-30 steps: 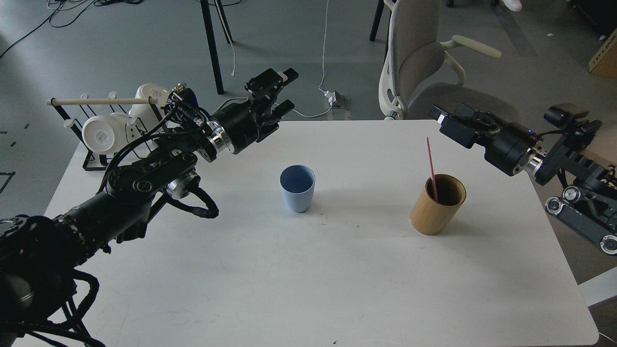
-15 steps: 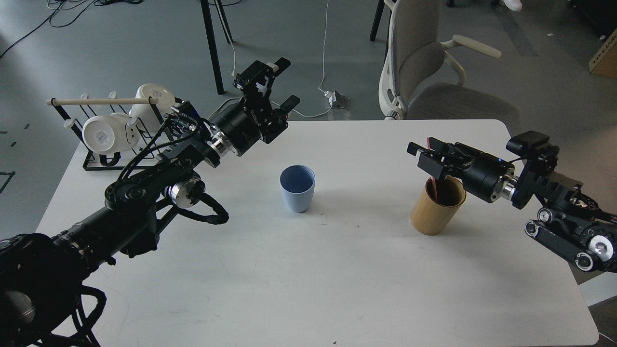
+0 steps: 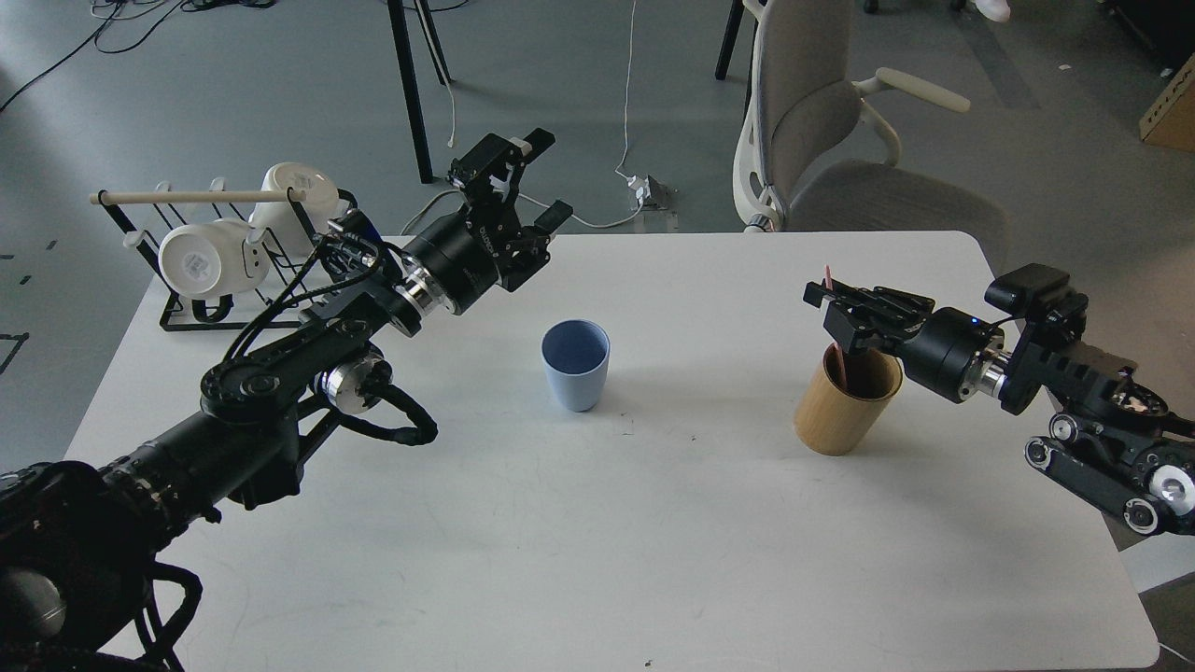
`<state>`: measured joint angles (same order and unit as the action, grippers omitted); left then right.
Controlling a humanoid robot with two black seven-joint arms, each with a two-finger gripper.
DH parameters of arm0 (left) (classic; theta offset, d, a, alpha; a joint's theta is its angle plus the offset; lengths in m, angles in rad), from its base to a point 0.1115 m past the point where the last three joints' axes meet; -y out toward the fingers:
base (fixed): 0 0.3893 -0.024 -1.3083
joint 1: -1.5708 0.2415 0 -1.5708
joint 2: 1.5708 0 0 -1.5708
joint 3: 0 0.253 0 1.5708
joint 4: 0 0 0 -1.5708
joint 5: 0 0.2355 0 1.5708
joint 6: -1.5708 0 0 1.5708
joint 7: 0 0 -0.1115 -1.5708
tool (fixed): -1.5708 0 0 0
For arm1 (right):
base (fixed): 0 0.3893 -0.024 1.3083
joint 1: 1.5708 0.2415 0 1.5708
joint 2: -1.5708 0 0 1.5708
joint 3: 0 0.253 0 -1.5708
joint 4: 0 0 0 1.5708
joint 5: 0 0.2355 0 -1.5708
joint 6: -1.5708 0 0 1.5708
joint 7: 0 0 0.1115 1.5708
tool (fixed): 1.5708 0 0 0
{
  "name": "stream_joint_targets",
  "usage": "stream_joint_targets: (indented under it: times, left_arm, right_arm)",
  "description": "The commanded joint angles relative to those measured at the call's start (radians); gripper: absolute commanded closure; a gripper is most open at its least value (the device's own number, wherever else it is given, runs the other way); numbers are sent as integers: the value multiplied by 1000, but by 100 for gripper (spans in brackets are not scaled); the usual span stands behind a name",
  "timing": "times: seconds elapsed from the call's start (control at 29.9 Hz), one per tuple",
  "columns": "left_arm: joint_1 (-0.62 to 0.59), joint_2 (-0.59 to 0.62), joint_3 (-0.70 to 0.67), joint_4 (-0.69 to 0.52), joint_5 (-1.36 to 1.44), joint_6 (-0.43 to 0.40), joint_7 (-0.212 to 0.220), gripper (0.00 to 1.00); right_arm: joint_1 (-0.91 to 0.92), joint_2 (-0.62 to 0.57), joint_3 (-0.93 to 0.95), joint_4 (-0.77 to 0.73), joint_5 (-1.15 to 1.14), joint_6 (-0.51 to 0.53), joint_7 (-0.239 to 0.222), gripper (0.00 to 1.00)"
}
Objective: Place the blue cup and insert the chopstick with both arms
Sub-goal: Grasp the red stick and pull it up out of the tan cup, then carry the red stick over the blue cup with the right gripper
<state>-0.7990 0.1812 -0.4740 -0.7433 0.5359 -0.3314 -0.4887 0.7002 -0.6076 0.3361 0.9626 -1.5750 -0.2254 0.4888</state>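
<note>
The blue cup (image 3: pixel 576 365) stands upright and empty near the middle of the white table (image 3: pixel 597 541). The pink-red chopstick (image 3: pixel 828 275) leans inside the tan bamboo cylinder (image 3: pixel 843 411) at the right; its top sticks out above my right gripper. My right gripper (image 3: pixel 837 315) is just above the cylinder's rim, its fingers closed on the chopstick. My left gripper (image 3: pixel 543 177) is open and empty, raised over the table's far edge, up and to the left of the blue cup.
A black wire rack (image 3: pixel 187 303) with a pale wooden rod (image 3: pixel 187 197) and white mugs (image 3: pixel 198 261) stands at the table's far left corner. A grey office chair (image 3: pixel 822 121) is behind the table. A cardboard box (image 3: pixel 1172 117) sits at the far right.
My right arm came down and to the left from above the table's right edge, bringing its gripper to the chopstick over the bamboo cylinder. My left gripper rose slightly and turned.
</note>
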Motion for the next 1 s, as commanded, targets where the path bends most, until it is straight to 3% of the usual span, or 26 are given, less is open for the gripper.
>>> stream_joint_targets:
  times: [0.0, 0.07, 0.27, 0.47, 0.6, 0.77, 0.97]
  left_arm:
    - [3, 0, 0, 1, 1, 0, 0, 6]
    - [7, 1, 0, 1, 1, 0, 0, 6]
    - [12, 3, 0, 1, 1, 2, 0, 6]
    - [24, 1, -2, 4, 1, 2, 0, 6]
    - [27, 6, -2, 34, 3, 8, 0, 6]
    - [37, 61, -12, 73, -8, 3, 0, 6]
    - [41, 86, -12, 156, -10, 0, 0, 6]
  right_arm:
    - [-1, -3, 0, 2, 0, -9, 0, 93]
    - [-1, -4, 1, 2, 0, -12, 0, 99]
    - [22, -40, 40, 10, 15, -40, 0, 100]
    - [58, -90, 222, 96, 29, -39, 0, 100]
    - [90, -68, 357, 127, 183, -32, 0, 100]
    - [188, 112, 331, 96, 227, -32, 0, 100]
    - [269, 307, 152, -17, 162, -77, 0, 100]
